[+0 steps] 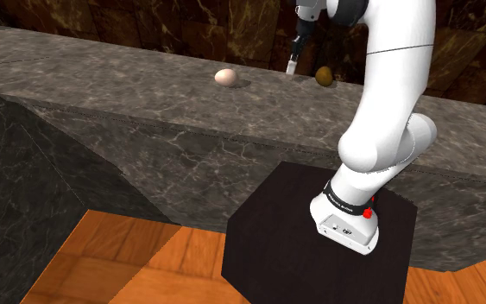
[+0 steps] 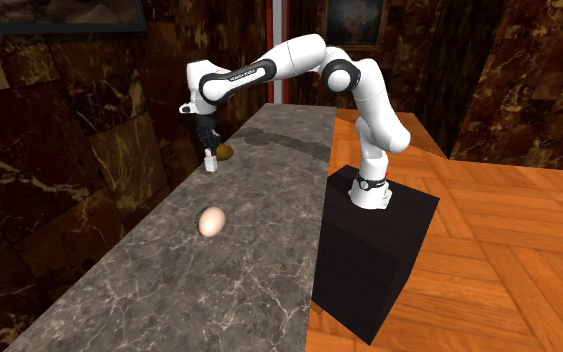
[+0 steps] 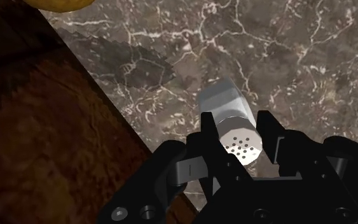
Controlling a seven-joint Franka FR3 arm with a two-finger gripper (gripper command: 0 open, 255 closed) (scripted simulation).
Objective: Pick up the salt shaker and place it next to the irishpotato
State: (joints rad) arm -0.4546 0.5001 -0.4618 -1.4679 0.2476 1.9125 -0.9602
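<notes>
Shoulder view, stand [image 1: 318, 233]: it is the black box nearest to the camera. It sits on the wood floor [image 1: 146, 259] and carries the white arm [image 1: 388, 95] that leans over the table [image 1: 146, 95].
egg [image 1: 226, 78]: it lies alone on the table, well apart from the work, so it is not in the way.
end effector [image 3: 238, 130]: it is narrow. The two fingers [image 3: 274, 140] clasp the salt shaker [image 3: 225, 102] from both sides, just below the cap with holes.
salt shaker: it is in the grip, a little tilted, low over the table. I cannot tell if its base touches the stone.
potato [image 1: 325, 77]: it is brown and lies near the salt shaker, close to the wall [image 1: 189, 26].
reason, as I judge: the low carry allows a gentle set-down beside the potato, so the placing looks almost ready.
</notes>
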